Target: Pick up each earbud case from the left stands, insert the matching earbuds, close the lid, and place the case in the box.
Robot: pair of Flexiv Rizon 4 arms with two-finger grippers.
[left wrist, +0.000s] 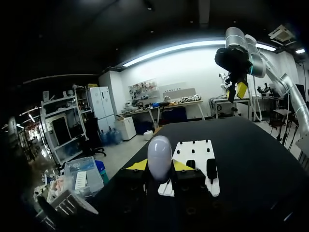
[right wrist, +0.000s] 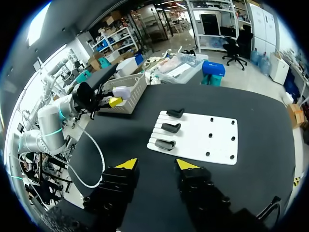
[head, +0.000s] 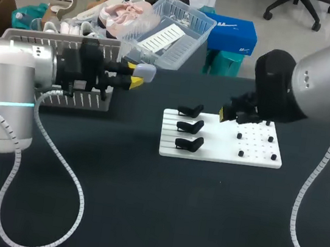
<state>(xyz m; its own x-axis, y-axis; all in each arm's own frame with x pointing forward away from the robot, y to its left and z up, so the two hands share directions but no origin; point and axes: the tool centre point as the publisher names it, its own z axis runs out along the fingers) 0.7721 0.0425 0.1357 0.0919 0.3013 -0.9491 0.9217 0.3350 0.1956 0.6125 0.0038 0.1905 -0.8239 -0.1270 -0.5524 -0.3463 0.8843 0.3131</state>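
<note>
Earbud case [left wrist: 159,157] is sitting clamped between the yellow tips of the left end effector [left wrist: 155,166], raised off the counter [left wrist: 251,159], its rounded end pointing out ahead of the fingers. Stand board [right wrist: 198,137] is lying ahead of and below that end effector, carrying three black stands [right wrist: 171,127]. Right end effector [right wrist: 156,164] is hovering above the board, fingers spread, holding nothing.

Judgement: the case is looking small, light and smooth-shelled, so probably slippery. Gripping the lower body from opposite sides is likely keeping the lid free. Lid state: cannot tell.
</note>
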